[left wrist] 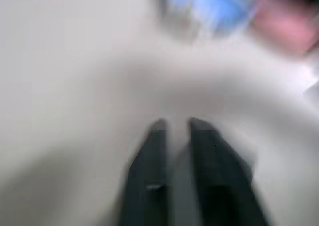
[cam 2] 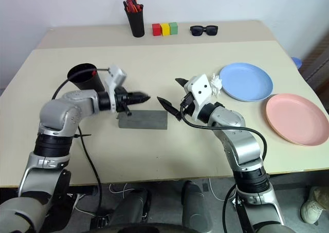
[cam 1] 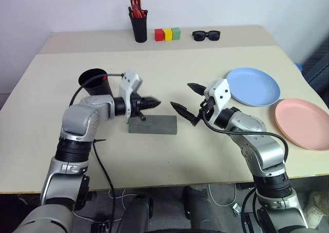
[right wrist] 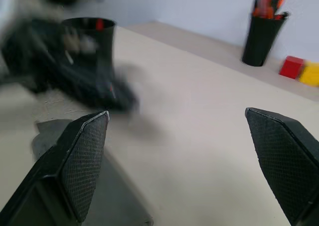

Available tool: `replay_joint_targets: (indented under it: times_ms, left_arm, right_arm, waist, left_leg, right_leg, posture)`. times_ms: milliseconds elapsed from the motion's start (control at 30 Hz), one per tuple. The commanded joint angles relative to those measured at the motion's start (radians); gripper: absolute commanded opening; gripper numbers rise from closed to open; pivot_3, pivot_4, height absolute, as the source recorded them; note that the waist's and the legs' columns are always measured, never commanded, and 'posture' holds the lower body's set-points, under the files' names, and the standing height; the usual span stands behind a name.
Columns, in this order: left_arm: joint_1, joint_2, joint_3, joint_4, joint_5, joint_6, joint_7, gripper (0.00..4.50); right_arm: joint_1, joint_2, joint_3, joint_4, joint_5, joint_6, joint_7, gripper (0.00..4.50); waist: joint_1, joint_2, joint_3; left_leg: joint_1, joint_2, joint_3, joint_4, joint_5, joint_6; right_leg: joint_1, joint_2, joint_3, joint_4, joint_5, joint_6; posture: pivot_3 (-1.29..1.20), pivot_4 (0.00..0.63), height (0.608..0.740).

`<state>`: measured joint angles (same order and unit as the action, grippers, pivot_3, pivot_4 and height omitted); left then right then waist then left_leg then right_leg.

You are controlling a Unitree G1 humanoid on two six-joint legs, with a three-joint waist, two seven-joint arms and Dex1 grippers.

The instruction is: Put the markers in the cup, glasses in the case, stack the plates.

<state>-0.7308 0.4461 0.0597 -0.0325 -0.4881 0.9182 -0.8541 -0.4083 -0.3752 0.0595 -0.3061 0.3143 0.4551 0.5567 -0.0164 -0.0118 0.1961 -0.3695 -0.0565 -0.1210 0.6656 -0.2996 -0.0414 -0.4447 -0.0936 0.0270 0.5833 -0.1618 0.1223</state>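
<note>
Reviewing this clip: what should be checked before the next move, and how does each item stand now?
1. Plates stacked: not ok; light blue plate and pink plate lie side by side.
2. Right end effector open, empty: ok.
3. Red marker in cup: ok, red shows at the rim.
4. Glasses in case: cannot tell; its inside is hidden.

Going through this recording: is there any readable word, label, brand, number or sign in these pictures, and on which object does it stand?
None can be read.
The black cup, grey case, blue plate and pink plate are plain.
The pen pot, coloured blocks and sunglasses show no lettering; any print there would be too small to tell.
The left gripper and right gripper bear no visible markings.
</note>
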Motion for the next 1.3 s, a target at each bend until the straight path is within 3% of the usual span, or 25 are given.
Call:
replay_joint_targets:
  times_ms: [33,133,167,400,567,867,1000,1200,1300]
  left_arm:
    - [-0.017,0.033,0.053,0.016,-0.038,-0.079,-0.048,2.83]
    - [-0.02,0.058,0.058,0.035,-0.057,-0.14,-0.115,4.2]
    - [-0.021,0.064,0.062,0.04,-0.069,-0.151,-0.137,4.43]
    - [0.03,0.152,0.05,0.027,-0.131,-0.189,-0.315,4.43]
    - [0.086,0.144,0.038,-0.004,-0.126,-0.297,-0.358,4.43]
    - [0.12,0.127,0.01,0.02,-0.106,-0.394,-0.383,4.43]
    - [0.112,0.121,0.011,0.014,-0.118,-0.392,-0.36,4.5]
    - [0.108,0.115,0.01,0.0,-0.126,-0.395,-0.335,4.5]
    - [0.103,0.11,0.013,0.0,-0.128,-0.399,-0.324,4.5]
  right_arm:
    - [-0.046,-0.025,-0.064,0.037,-0.024,-0.038,-0.027,4.5]
    - [-0.068,-0.079,-0.098,0.102,-0.073,-0.017,-0.063,4.5]
    - [-0.066,-0.101,-0.118,0.117,-0.078,-0.014,-0.07,4.5]
    - [0.047,-0.29,-0.338,0.159,-0.076,0.136,-0.107,4.5]
    - [0.207,-0.402,-0.455,0.113,-0.097,0.248,-0.118,4.5]
    - [0.33,-0.44,-0.452,0.167,-0.119,0.408,-0.13,4.5]
    - [0.329,-0.434,-0.453,0.164,-0.09,0.436,-0.104,3.25]
    - [0.298,-0.467,-0.452,0.182,-0.112,0.422,-0.109,0.09]
    - [0.244,-0.482,-0.458,0.188,-0.126,0.411,-0.13,0.03]
  waist:
    - [-0.002,0.001,0.0]
    - [-0.001,0.001,0.0]
    - [0.004,0.001,0.0]
    - [0.005,0.001,0.0]
    - [0.004,0.001,0.0]
    - [0.002,0.001,-0.001]
    - [0.003,0.001,-0.001]
    - [0.003,0.001,-0.001]
    - [0.003,0.001,-0.001]
  left_leg:
    - [0.0,0.0,0.0,0.0,0.0,0.0]
    - [0.0,0.0,0.0,0.0,0.0,0.0]
    - [0.0,0.0,0.0,0.0,0.0,0.0]
    - [-0.001,0.0,0.0,-0.001,0.0,0.001]
    - [-0.001,0.0,0.001,0.0,-0.001,0.001]
    - [0.002,0.0,0.003,0.001,-0.001,0.002]
    - [0.002,0.0,0.003,0.001,-0.001,0.002]
    - [0.002,0.0,0.003,0.001,-0.001,0.002]
    - [0.002,0.0,0.003,0.001,-0.001,0.001]
  right_leg:
    - [0.0,0.0,0.0,0.0,0.0,0.0]
    - [0.0,0.0,0.0,0.0,0.0,0.0]
    - [0.0,0.0,0.0,0.0,0.0,0.0]
    - [0.0,0.0,0.0,-0.002,0.0,0.0]
    - [0.0,0.0,0.0,-0.002,0.0,0.0]
    - [0.003,0.0,0.002,0.0,0.0,0.0]
    - [0.003,0.0,0.002,0.0,0.0,0.0]
    - [0.003,0.0,0.002,0.0,0.0,0.0]
    - [0.004,0.0,0.002,0.0,0.0,0.0]
  posture:
    - [0.0,0.15,0.74]
    - [0.0,0.15,0.74]
    - [0.0,0.15,0.74]
    - [0.0,0.15,0.74]
    - [0.0,0.15,0.74]
    - [0.0,0.15,0.74]
    - [0.0,0.15,0.74]
    - [0.0,0.15,0.74]
    - [0.0,0.15,0.74]
